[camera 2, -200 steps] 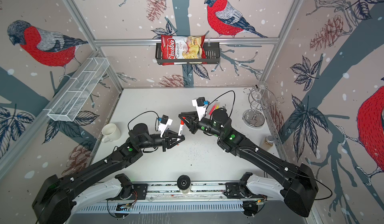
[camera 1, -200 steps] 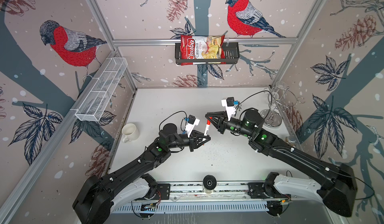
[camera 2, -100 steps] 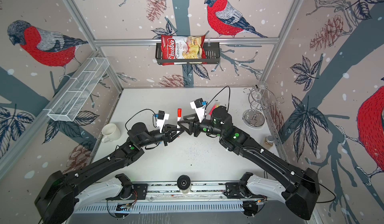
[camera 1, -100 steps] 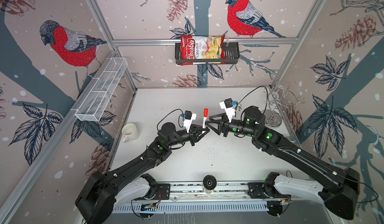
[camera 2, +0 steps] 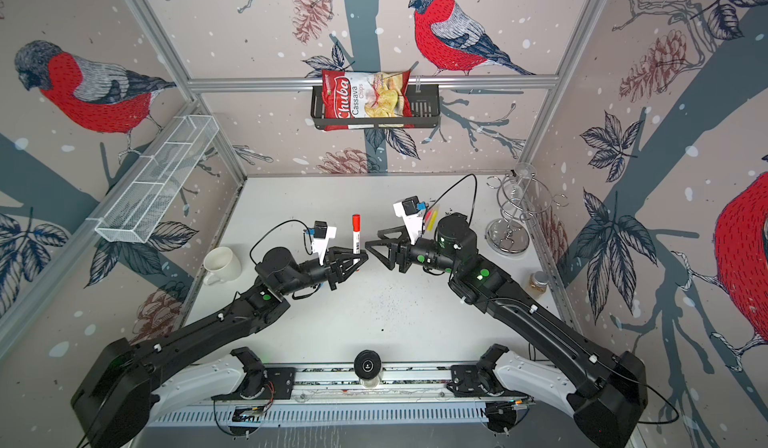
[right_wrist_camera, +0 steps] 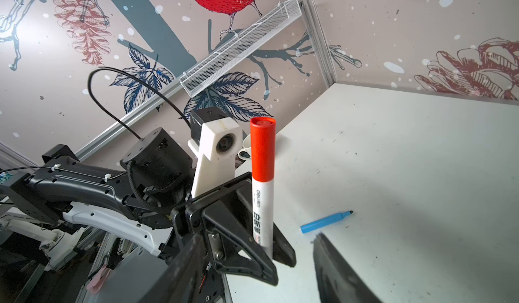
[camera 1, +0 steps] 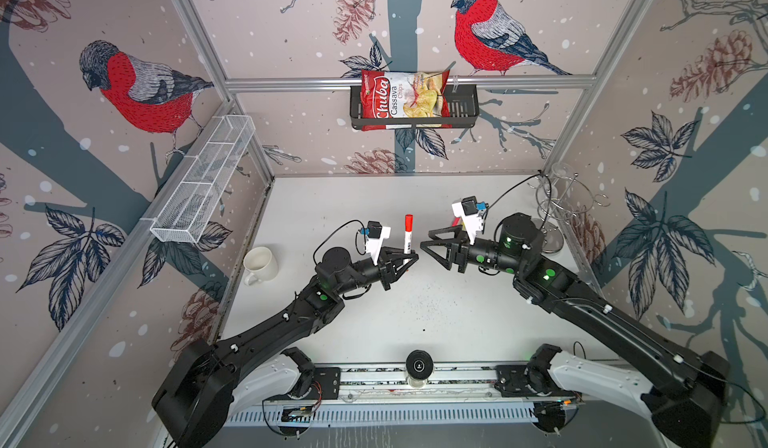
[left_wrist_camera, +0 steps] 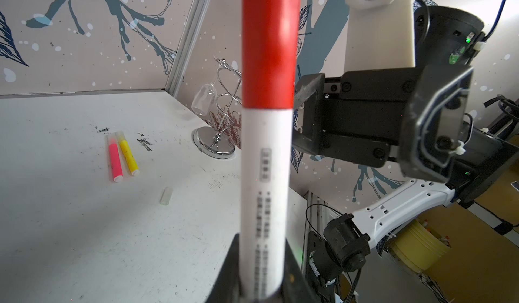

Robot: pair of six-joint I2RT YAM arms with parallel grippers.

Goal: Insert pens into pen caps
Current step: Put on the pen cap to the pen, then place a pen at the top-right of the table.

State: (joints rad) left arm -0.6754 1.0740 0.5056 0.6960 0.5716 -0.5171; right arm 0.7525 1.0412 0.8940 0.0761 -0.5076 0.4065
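— What do we have in hand?
— Our left gripper (camera 1: 409, 259) is clamped tight on the white pen (camera 1: 407, 238), which stands upright with the red cap (right_wrist_camera: 262, 150) on top.
— And the right gripper (camera 1: 426, 238)?
— It sits at three o'clock of that pen, just beside it, jaws parted and empty.
— The others?
— The pink pen (left_wrist_camera: 115, 161) and yellow pen (left_wrist_camera: 128, 157) lie side by side on the table (camera 1: 415, 309), around two o'clock, with a clear cap (left_wrist_camera: 165, 195) near them. The blue pen (right_wrist_camera: 325, 221) lies uncapped; we cannot tell exactly where.

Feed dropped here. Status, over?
Left end effector shut on white pen, red cap on, upright. Right end effector open, clear of it. Nothing between them.
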